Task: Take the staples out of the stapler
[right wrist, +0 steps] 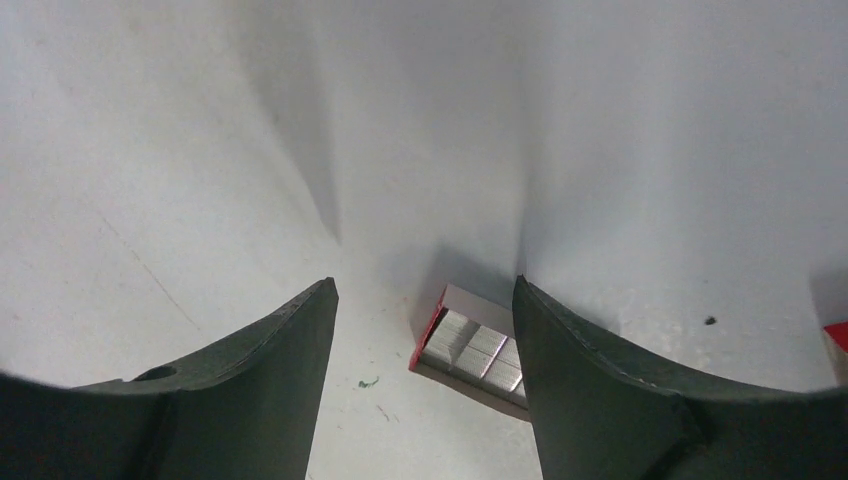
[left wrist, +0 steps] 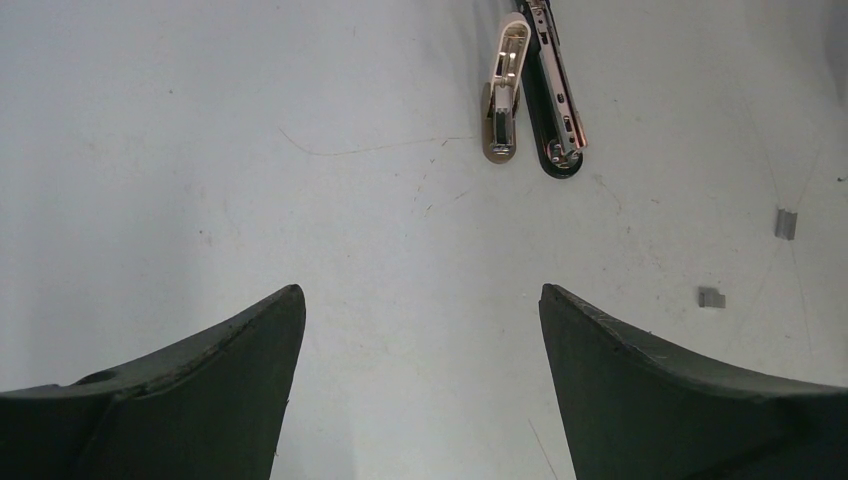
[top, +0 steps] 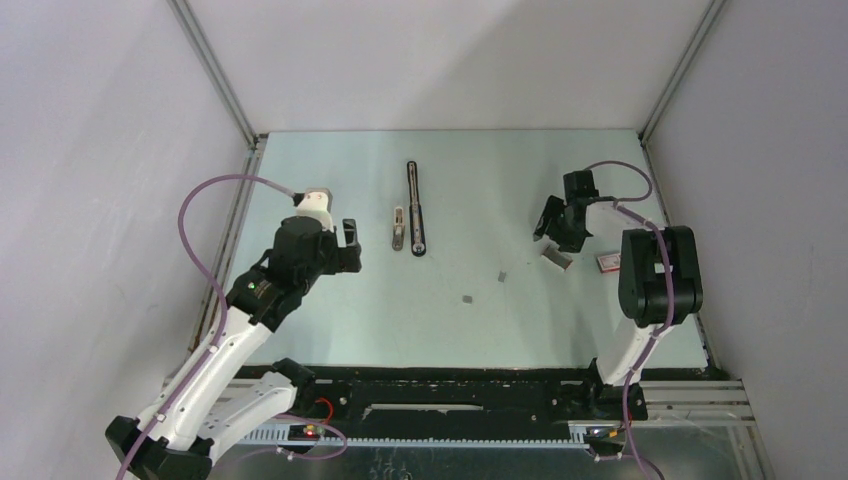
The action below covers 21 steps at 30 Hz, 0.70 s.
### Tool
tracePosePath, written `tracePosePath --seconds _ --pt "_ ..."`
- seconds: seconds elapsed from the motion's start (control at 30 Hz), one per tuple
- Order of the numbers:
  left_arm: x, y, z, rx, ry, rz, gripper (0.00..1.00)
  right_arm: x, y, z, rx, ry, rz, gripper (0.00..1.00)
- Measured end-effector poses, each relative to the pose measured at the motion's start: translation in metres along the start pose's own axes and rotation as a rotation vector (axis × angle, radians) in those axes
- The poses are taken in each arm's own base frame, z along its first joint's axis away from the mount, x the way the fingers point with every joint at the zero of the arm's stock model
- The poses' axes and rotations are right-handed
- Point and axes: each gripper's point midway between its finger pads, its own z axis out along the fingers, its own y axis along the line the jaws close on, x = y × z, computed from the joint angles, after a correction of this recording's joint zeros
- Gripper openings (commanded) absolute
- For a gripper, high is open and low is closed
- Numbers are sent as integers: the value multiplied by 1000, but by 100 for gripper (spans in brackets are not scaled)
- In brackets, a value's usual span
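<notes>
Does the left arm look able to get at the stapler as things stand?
Probably yes. The left gripper is open and faces the stapler with only table surface between; the short silvery tool close beside it might get nudged.

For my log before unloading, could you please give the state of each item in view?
stapler: lying flat, ungripped.
small stapler-like tool: lying beside the stapler, ungripped.
staple box: open, staples inside.
small grey bits: two, lying loose.
left gripper: open, empty.
right gripper: open, empty.

Red-edged tray (right wrist: pixel 430 338) — loose bits (left wrist: pixel 711 297) (metal, perhaps)
</notes>
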Motion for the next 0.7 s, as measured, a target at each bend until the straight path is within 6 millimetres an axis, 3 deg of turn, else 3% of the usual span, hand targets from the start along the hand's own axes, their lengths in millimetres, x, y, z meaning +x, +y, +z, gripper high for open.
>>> tracePosePath --seconds 0.37,0.53,0.7 --pt "0 -1 0 9 4 -3 92 14 17 0 -15 18 -81 77" --pt "1 -1 0 10 5 -3 92 10 7 -4 44 -3 -91 86" --pt "1 -2 0 18 7 -4 92 -1 -5 -21 110 -56 -110 94"
